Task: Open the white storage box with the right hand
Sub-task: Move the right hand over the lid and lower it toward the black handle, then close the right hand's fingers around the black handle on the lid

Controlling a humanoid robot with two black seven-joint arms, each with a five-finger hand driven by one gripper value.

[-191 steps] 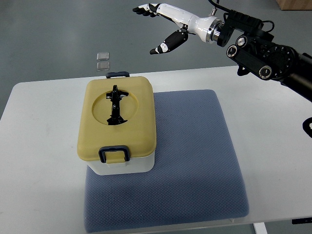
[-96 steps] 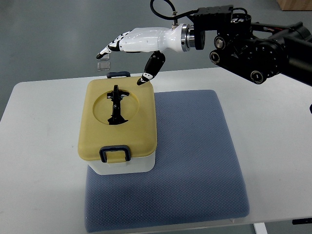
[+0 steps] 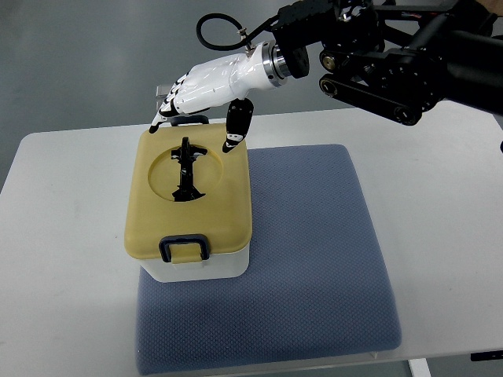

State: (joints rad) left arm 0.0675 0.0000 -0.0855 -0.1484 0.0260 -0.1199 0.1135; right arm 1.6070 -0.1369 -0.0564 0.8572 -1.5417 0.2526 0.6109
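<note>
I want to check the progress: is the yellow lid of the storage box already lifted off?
No, the yellow lid sits flat on the white storage box, with the front latch down.

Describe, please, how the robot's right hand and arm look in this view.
The right hand has a glossy white shell with black fingertips and dark finger joints. A silver metal ring joins it to the black arm, which is built of boxy segments with round bolted joints. A black cable loops above the wrist.

The right robot hand (image 3: pixel 206 90), fingers spread, hovers over the far edge of the storage box's yellow lid (image 3: pixel 189 192).
</note>
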